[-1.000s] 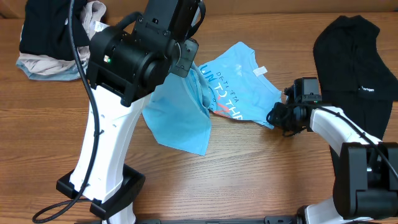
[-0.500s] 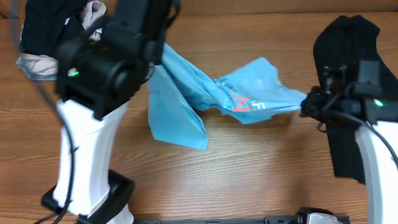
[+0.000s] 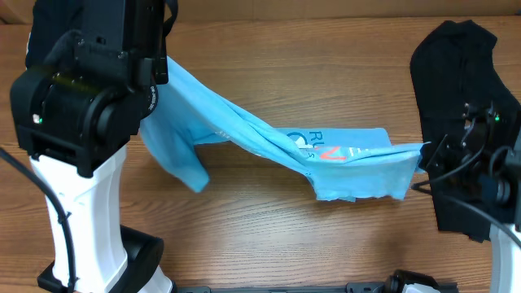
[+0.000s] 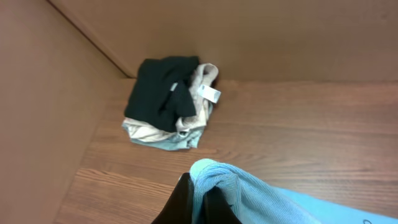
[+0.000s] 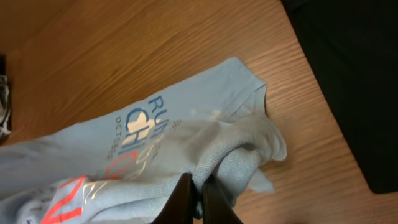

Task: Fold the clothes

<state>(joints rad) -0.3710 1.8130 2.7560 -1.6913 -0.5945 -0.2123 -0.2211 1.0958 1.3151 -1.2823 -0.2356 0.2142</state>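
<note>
Light blue T-shirt: stretched over worktop. Left fingers pinch one bunched end; right fingers pinch the other.

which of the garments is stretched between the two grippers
The light blue T-shirt with red lettering. The plain black garment lies at the right, the black and beige bundle in the far-left corner.

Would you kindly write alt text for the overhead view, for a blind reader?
A light blue T-shirt is stretched over a wooden table between the left end effector and right end effector, each shut on one end. A black garment lies at the right.
</note>
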